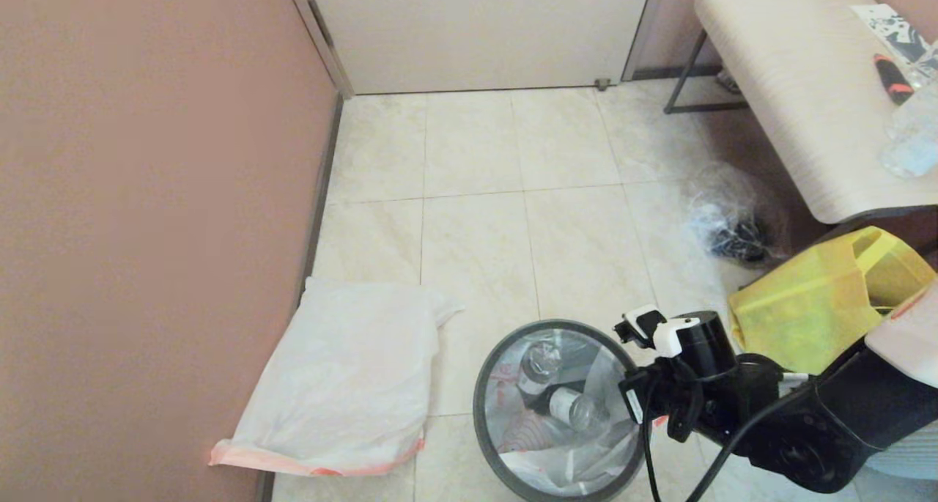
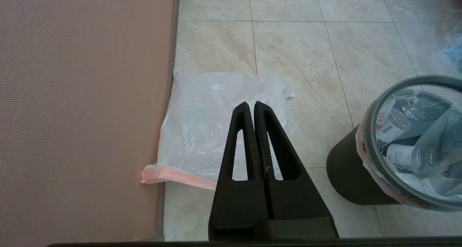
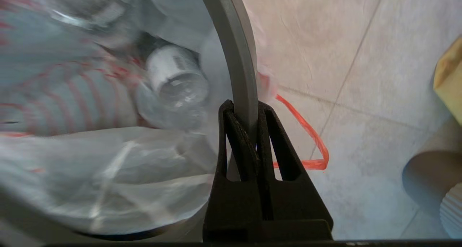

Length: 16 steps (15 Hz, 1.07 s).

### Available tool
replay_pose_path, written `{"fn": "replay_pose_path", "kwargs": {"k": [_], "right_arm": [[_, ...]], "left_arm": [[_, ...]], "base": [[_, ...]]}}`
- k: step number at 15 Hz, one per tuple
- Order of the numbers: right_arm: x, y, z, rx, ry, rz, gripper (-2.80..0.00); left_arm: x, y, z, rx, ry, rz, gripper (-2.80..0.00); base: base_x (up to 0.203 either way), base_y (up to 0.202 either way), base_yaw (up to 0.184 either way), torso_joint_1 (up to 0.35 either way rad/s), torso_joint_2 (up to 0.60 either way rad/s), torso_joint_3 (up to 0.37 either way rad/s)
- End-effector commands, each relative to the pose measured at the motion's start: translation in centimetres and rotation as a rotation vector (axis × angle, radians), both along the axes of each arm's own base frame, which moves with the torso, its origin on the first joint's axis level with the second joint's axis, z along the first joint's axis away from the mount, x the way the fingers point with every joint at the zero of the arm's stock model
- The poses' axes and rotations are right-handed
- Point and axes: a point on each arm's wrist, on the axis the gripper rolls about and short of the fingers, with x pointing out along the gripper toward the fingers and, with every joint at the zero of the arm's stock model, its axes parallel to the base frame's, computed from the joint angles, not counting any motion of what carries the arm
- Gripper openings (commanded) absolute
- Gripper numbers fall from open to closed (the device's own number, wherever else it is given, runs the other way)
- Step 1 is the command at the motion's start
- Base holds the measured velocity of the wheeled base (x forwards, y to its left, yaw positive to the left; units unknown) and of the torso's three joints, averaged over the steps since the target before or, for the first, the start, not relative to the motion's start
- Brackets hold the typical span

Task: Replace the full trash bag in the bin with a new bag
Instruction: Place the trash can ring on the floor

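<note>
The black bin (image 2: 346, 175) stands on the tiled floor, topped by its thin grey ring (image 1: 480, 385). Inside sits the full trash bag (image 1: 542, 443), white with red print and clear bottles showing through. Its orange-red drawstring (image 3: 310, 135) hangs outside the rim. My right gripper (image 3: 242, 108) is shut on the grey ring (image 3: 234, 52) at the bin's right side. The new bag (image 1: 344, 385) lies flat on the floor by the wall, left of the bin. In the left wrist view my left gripper (image 2: 251, 104) hovers above the new bag (image 2: 202, 124), shut and empty.
A pinkish wall (image 1: 146, 194) runs along the left, touching the new bag. A yellow tote (image 1: 813, 304) sits right of the bin, with a clear bag of dark items (image 1: 729, 223) behind it. A pale bench (image 1: 791, 84) with small items stands at far right.
</note>
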Motion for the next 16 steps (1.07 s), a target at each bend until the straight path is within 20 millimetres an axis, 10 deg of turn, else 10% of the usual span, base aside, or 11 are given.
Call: {"fn": "replay_pose_path", "kwargs": {"k": [1, 10, 16], "right_arm": [[-1.1, 0.4, 2.2, 0.033, -0.055, 0.028, -2.8], [-5.4, 0.1, 12.2, 0.06, -0.19, 0.016, -2.8], [2.0, -6.5, 16.8, 0.072, -0.304, -0.309, -2.8]], "left_arm": [[0.3, 0.0, -1.0, -0.001, 0.036, 0.001, -2.8], [0.3, 0.0, -1.0, -0.001, 0.037, 0.001, -2.8], [0.3, 0.0, -1.0, -0.001, 0.037, 0.002, -2.8]], "base": [[0.0, 0.0, 0.0, 0.0, 0.0, 0.0], [0.0, 0.0, 0.0, 0.0, 0.0, 0.0], [0.0, 0.0, 0.0, 0.0, 0.0, 0.0]]}}
